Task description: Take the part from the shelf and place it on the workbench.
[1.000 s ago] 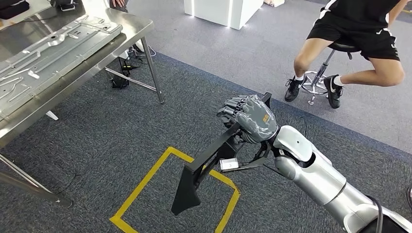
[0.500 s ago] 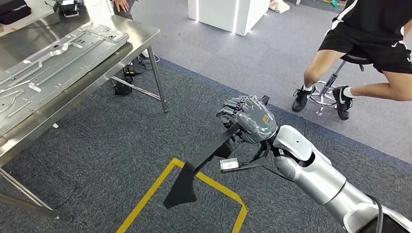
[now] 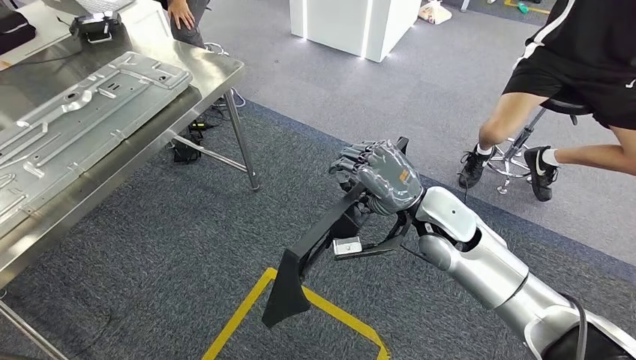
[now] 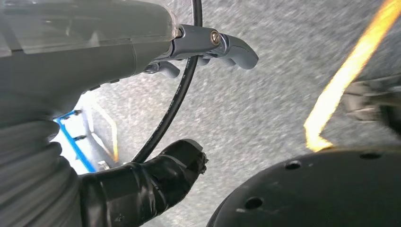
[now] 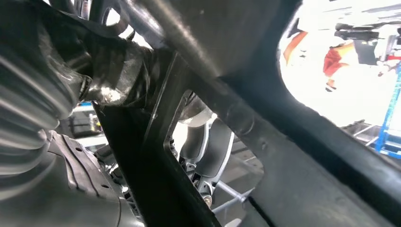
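Right hand (image 3: 379, 176): raised over the carpet at mid-scene, fingers wrapped around the upper end of the black part (image 3: 319, 251); grip also seen close up in the right wrist view (image 5: 101, 75).
Black part: long dark bracket, carried clear of the floor, slanted down and toward the robot from the hand; broad flat lower end hung above the yellow floor tape (image 3: 240, 319); small white device near its middle, fixed to the robot's wrist. Well apart from the workbench (image 3: 214, 71).
Left hand (image 4: 156, 90): hung low over grey carpet, thumb and darker fingers spread apart, nothing between them; black cable ran past the fingers.
Workbench: stainless steel, at the left, on thin metal legs; bore a large pressed sheet-metal panel (image 3: 82, 116) lying flat.
Person (image 3: 577, 82): seated on a stool at the far right, dark shorts, dark shoes with white socks.
White cabinet (image 3: 349, 26): stood on the carpet beyond the workbench.
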`<state>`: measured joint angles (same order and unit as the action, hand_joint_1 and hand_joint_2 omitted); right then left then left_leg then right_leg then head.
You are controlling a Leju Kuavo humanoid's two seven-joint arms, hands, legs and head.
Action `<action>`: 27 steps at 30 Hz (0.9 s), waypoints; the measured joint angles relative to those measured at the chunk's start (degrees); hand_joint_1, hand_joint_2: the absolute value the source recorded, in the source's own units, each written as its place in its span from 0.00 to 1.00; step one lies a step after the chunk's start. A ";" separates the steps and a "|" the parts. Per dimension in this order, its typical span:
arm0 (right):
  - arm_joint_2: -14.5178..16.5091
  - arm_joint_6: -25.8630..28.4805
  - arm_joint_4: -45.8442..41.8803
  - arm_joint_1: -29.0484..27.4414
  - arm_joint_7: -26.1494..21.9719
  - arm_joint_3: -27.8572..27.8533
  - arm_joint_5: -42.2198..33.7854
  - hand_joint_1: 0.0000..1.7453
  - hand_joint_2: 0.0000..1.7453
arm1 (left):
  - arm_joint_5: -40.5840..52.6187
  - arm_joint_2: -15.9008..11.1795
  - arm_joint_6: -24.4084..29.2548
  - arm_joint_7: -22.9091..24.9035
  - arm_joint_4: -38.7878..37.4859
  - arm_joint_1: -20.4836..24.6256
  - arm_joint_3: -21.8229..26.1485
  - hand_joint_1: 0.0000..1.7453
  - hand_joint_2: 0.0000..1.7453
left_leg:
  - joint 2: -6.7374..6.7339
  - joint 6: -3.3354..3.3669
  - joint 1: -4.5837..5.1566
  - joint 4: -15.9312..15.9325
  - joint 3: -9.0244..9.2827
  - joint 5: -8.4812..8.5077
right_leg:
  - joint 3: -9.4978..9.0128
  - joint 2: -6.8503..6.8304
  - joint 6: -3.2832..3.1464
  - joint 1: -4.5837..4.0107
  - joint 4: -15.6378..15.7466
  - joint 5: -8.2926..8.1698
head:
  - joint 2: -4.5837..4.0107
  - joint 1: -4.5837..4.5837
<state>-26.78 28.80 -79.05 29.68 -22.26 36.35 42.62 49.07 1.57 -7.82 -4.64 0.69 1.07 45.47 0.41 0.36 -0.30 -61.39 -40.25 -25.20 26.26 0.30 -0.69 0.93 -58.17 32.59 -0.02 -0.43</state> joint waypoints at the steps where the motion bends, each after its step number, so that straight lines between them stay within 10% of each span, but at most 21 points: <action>1: 0.13 0.01 0.09 0.04 0.06 0.05 0.10 1.00 1.00 | 0.05 -0.01 0.01 0.00 -0.02 0.02 0.10 0.00 1.00 | 0.01 0.30 0.34 1.40 0.30 2.94 | -0.76 0.10 0.42 0.13 0.06 0.85 | 0.00 -0.01; 4: 0.29 0.11 0.17 0.22 0.67 0.11 0.74 1.00 1.00 | 0.44 -0.27 -0.01 -0.04 -0.03 0.33 0.49 0.00 1.00 | 0.07 1.68 1.16 2.51 2.68 2.80 | -1.36 0.21 1.60 0.85 -2.94 0.08 | 0.00 0.00; 7: 0.28 0.18 0.33 0.42 1.09 0.14 1.10 1.00 1.00 | 0.74 -0.45 0.05 -0.16 -0.03 0.40 0.90 0.00 1.00 | 0.26 3.17 1.23 3.42 5.72 0.87 | 5.48 0.08 1.90 0.97 -13.26 -1.82 | 0.01 -0.05; 9: 0.25 0.19 0.60 0.40 1.10 0.17 1.15 1.00 1.00 | 0.85 -0.51 0.09 -0.19 -0.04 0.43 1.07 0.00 1.00 | 0.86 3.49 1.24 3.58 7.71 -0.90 | 10.87 0.07 2.06 0.85 -17.43 2.39 | 0.01 -0.05; 12: 0.14 0.16 0.97 0.39 1.11 0.20 1.16 1.00 1.00 | 1.10 -0.42 0.01 -0.19 -0.05 0.32 1.45 0.00 1.00 | 2.30 3.33 1.22 3.62 11.63 -4.02 | 15.21 0.18 2.06 0.76 -14.58 7.33 | 0.00 -0.08; 14: -0.10 0.14 1.29 0.35 1.13 0.25 1.16 1.00 1.00 | 1.32 -0.24 -0.01 -0.20 -0.13 0.27 1.85 0.00 1.00 | 3.40 3.04 1.14 3.53 14.03 -6.28 | 16.26 1.36 1.92 0.68 -8.11 -0.99 | -0.01 -0.10; 16: -0.35 0.06 1.67 0.37 1.18 0.37 1.24 1.00 1.00 | 1.45 -0.08 0.05 -0.22 -0.27 0.32 2.21 0.00 1.00 | 4.62 2.52 1.05 3.76 15.62 -8.14 | 16.15 2.58 1.70 0.41 -3.58 -10.16 | 0.00 -0.15; 17: -0.42 0.05 1.79 0.49 1.21 0.43 1.28 1.00 1.00 | 1.50 -0.03 0.07 -0.28 -0.33 0.38 2.37 0.00 1.00 | 5.08 2.21 1.00 3.74 16.27 -8.37 | 15.74 2.59 1.44 0.28 -2.75 -11.76 | 0.01 -0.16; 19: -0.47 0.09 1.80 0.86 1.25 0.50 1.39 1.00 1.00 | 1.53 -0.15 0.04 -0.43 -0.34 0.27 2.61 0.00 1.00 | 5.06 1.60 0.91 1.80 15.75 -6.90 | 13.84 1.67 0.74 0.20 -2.06 -10.86 | 0.01 -0.20; 22: -0.47 0.13 1.75 1.03 1.26 0.58 1.50 1.00 1.00 | 1.56 -0.38 -0.07 -0.54 -0.36 0.28 2.87 0.00 1.00 | 1.77 0.93 0.80 -8.59 9.00 -3.84 | 9.63 0.10 -0.22 0.06 -0.01 -8.63 | 0.03 -0.09; 24: -0.47 0.10 1.78 1.03 1.26 0.76 1.55 1.00 1.00 | 1.60 -0.37 -0.13 -0.55 -0.36 0.20 2.99 0.00 1.00 | 0.57 0.51 0.60 -12.63 3.90 -7.51 | 6.16 -1.02 -0.39 -0.02 1.22 -6.63 | 0.03 -0.07; 27: 0.03 -0.14 1.95 1.36 1.51 1.04 1.81 1.00 1.00 | 1.80 -0.32 0.07 -0.53 -0.38 -0.21 3.27 0.00 1.00 | 0.03 0.13 0.33 -9.16 -0.21 -12.98 | 0.25 -2.60 -0.15 -0.13 2.60 -3.09 | 0.02 -0.07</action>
<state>-26.75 28.67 -77.10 31.03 -20.74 37.39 44.43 50.87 1.25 -7.75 -5.17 0.31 0.85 48.74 0.45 0.49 0.04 -70.55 -40.46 -38.18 26.50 -2.29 -0.84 0.80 -55.57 29.50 0.00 -0.50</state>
